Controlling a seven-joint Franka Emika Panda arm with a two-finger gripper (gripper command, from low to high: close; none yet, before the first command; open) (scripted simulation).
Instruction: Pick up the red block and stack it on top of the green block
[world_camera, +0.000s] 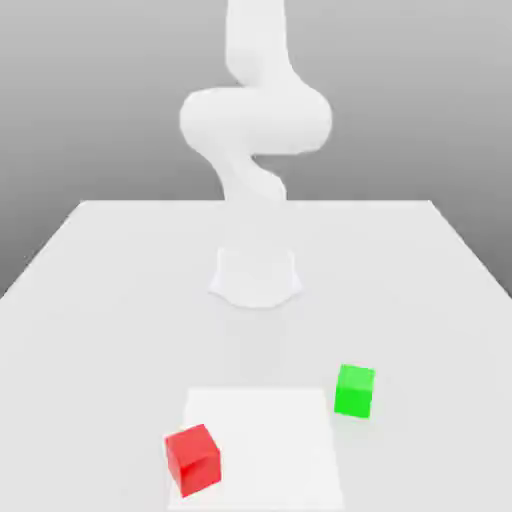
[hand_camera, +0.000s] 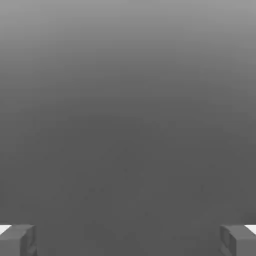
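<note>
We're seeing the red block (world_camera: 192, 459) sitting nearest in the exterior view, at the left edge of a pale square patch (world_camera: 265, 440), the green block (world_camera: 354, 390) well apart on that view's right, and the arm (world_camera: 255, 130) rising behind from its base. Risk we're flagging: a descent off-centre could be nudging the red block or clipping green during transfer. The gripper (hand_camera: 128, 240) is standing fully released, holding nothing; neither block is lying between its fingertips (hand_camera: 17, 239).
</note>
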